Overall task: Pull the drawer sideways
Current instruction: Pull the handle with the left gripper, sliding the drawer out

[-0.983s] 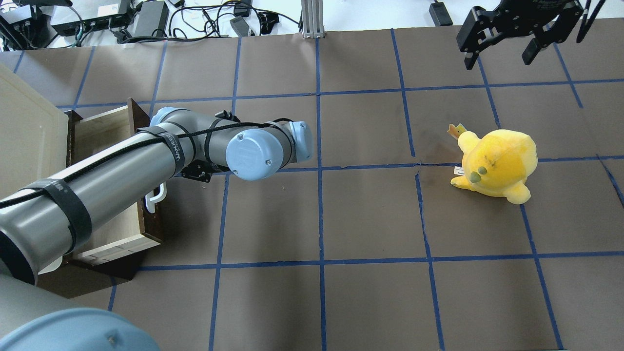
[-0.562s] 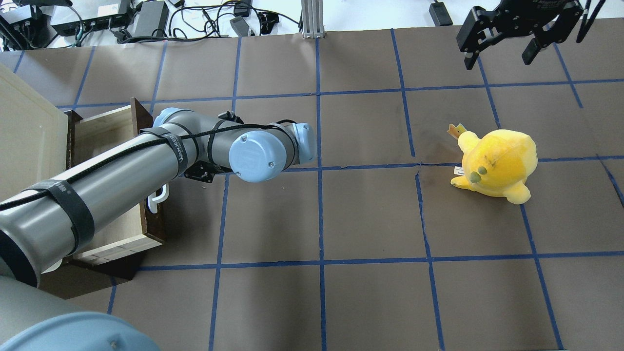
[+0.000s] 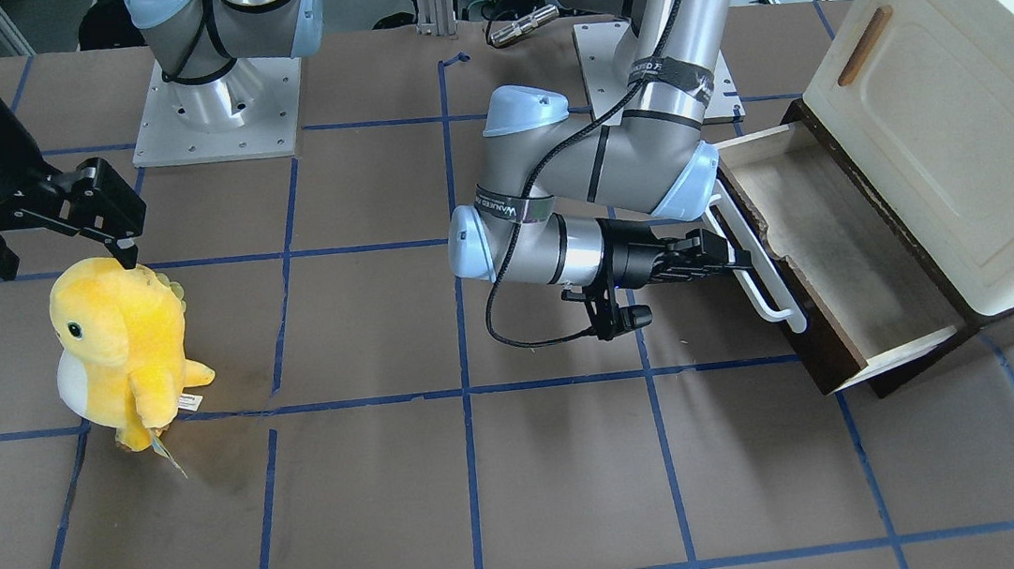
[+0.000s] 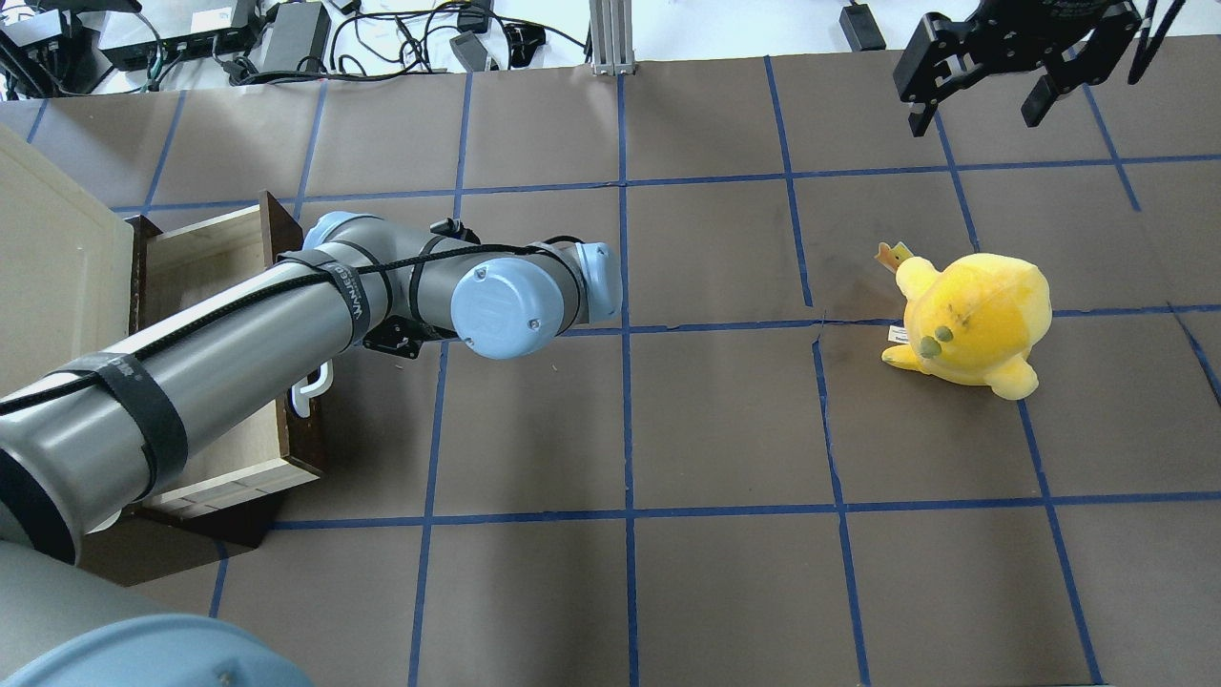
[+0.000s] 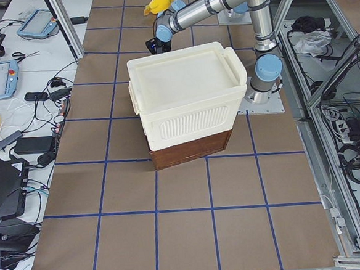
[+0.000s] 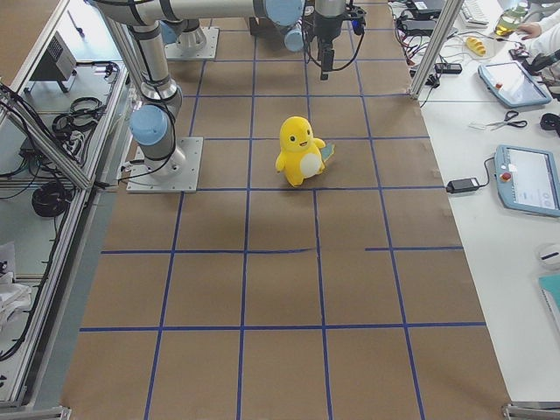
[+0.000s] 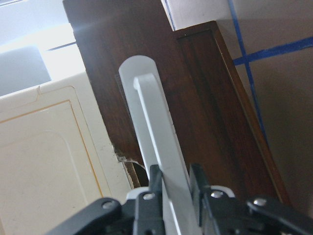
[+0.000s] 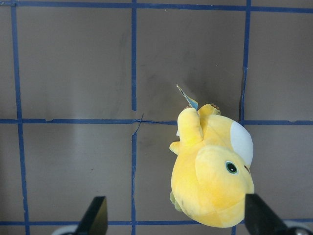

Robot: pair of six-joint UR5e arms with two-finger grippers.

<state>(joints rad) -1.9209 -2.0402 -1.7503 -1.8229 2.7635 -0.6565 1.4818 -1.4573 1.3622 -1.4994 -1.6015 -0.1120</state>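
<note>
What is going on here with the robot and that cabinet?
The left gripper is closed on the white bar handle of the drawer at the bottom of the cream cabinet. The drawer stands partly pulled out, and its inside looks empty. The right gripper takes no part: it hangs open over a yellow plush toy on the other side of the table and holds nothing.
</note>
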